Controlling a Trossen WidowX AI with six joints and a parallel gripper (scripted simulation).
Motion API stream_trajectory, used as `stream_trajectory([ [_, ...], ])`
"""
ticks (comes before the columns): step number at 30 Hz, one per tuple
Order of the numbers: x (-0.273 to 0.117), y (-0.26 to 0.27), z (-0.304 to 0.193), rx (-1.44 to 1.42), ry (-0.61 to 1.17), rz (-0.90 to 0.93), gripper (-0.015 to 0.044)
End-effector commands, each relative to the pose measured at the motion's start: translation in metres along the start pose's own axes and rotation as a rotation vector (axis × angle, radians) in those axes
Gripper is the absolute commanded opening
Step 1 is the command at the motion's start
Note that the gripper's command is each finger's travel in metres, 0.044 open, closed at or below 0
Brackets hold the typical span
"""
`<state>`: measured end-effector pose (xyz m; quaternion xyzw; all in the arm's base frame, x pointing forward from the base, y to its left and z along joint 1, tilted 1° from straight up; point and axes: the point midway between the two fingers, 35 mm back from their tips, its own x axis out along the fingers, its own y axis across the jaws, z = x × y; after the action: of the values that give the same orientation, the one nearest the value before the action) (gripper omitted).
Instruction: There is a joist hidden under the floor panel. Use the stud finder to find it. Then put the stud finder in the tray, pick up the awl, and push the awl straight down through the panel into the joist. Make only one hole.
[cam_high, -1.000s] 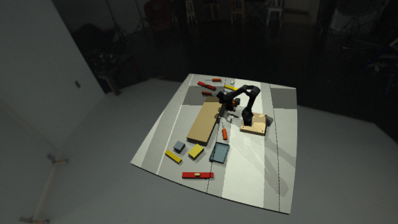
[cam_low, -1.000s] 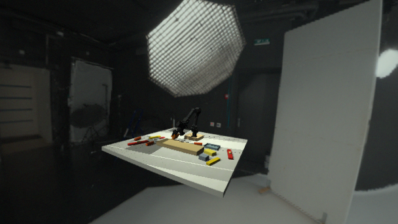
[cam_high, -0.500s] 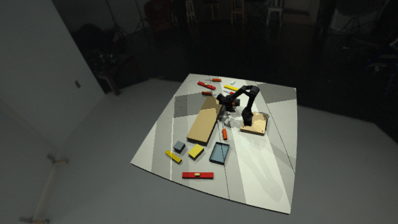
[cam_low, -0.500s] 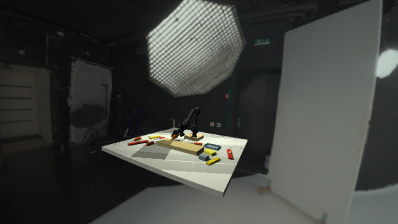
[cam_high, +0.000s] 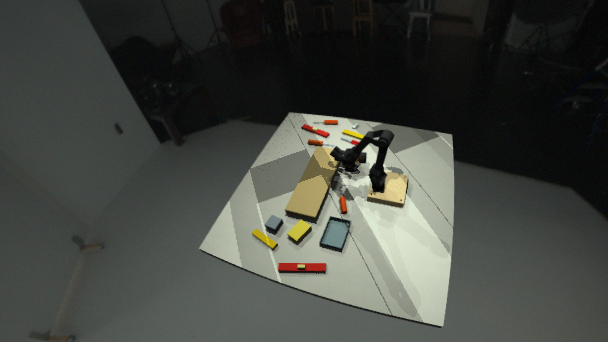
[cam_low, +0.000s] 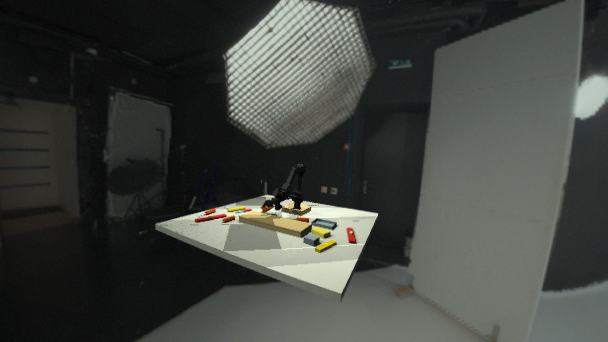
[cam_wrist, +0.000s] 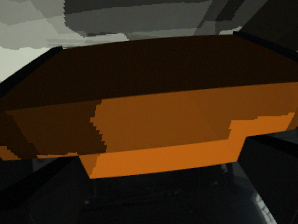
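Observation:
My gripper (cam_high: 351, 163) (cam_low: 267, 206) (cam_wrist: 161, 143) is shut on the orange stud finder (cam_low: 265, 209) (cam_wrist: 165, 120), which fills most of the wrist view. It is beside or above the far end of the long tan floor panel (cam_high: 309, 195) (cam_low: 275, 223); I cannot tell whether the stud finder touches anything. In the top view the arm mostly hides it. An orange-handled tool (cam_high: 343, 205) (cam_low: 302, 219), seemingly the awl, lies between the panel and the tray. The blue-grey tray (cam_high: 335, 234) (cam_low: 324, 224) looks empty. No joist shows.
A yellow block (cam_high: 299, 231), a grey block (cam_high: 273, 223), a yellow bar (cam_high: 264, 239) and a red level (cam_high: 302, 268) lie near the tray. Beyond the panel are another red level (cam_high: 315, 131), orange-handled tools (cam_high: 330, 122) and a yellow bar (cam_high: 353, 134). The arm stands on a wooden base (cam_high: 396, 190).

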<state>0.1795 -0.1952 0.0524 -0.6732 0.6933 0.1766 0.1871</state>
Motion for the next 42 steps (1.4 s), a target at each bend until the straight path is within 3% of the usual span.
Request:
stream_trajectory([
  [1, 0.0, 0.002, 0.001, -0.002, 0.04, 0.007, 0.0],
  [12, -0.004, 0.0, -0.021, -0.004, 0.092, -0.006, 0.0],
  [42, 0.005, -0.001, -0.001, -0.011, 0.081, -0.006, 0.0],
])
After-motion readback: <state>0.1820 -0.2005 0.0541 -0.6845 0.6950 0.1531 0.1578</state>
